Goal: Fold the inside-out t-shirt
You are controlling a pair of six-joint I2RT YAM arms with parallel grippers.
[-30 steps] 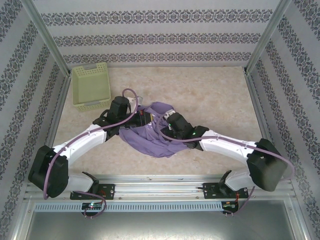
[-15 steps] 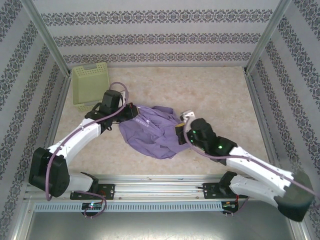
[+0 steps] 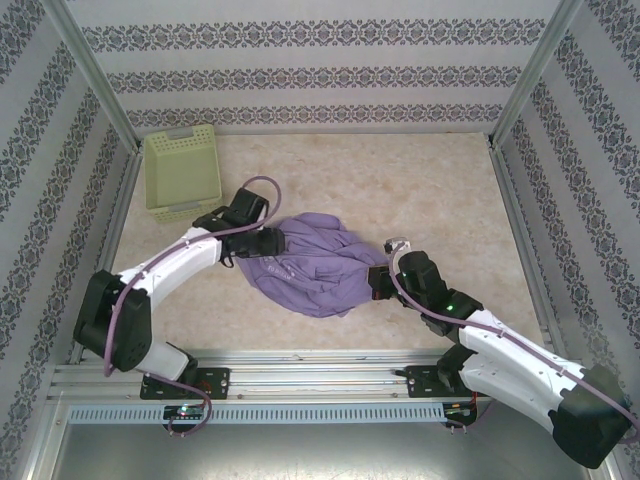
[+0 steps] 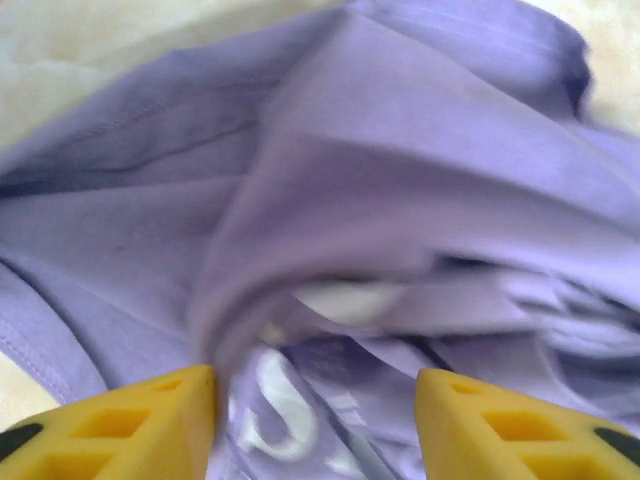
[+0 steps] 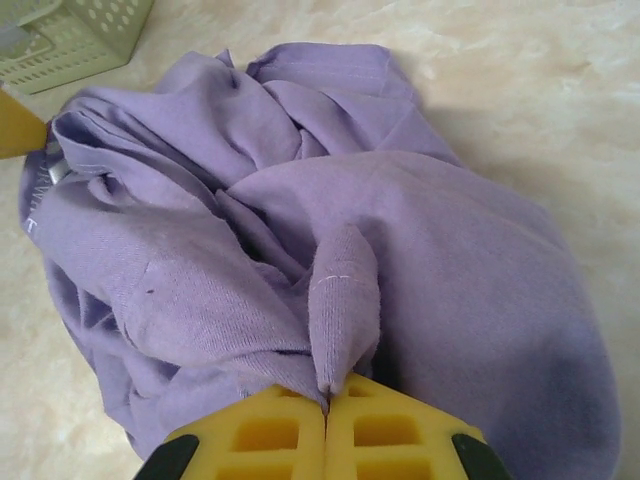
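**1. Workpiece position.** In the top view, the inside-out t-shirt (image 3: 315,268) lies in a crumpled heap at the centre of the surface (image 3: 430,180), between the 2 arms. It is well apart from the pale green basket (image 3: 182,172) at the upper left of the frame.

**2. Jaw state.**
- **Left jaws:** they sit at the left edge of the heap. In the left wrist view, the yellow fingertips (image 4: 130,420) stand apart in the 2 lower corners. Loose cloth with white lettering (image 4: 272,402) lies in the gap between them and nothing is clamped, so I read these jaws as released.
- **Right jaws:** they sit at the right edge of the heap. In the right wrist view, they are pressed together at the bottom centre and are grasping a narrow fold (image 5: 345,290) of the shirt.

**3. Step in hand.** I judge that no fold has been made yet. The garment is bunched and overlapped on itself, so the current step is spreading it flat. The task is at an early stage.

**4. Next move.** The left jaws need a fresh hold on an edge or hem at the left side of the heap, opposite the right pinch. The 2 holds should then be drawn apart, low over the surface, to open the cloth. I cannot tell from these views which layer the right jaws hold, so I should pull gently and watch for twisting.
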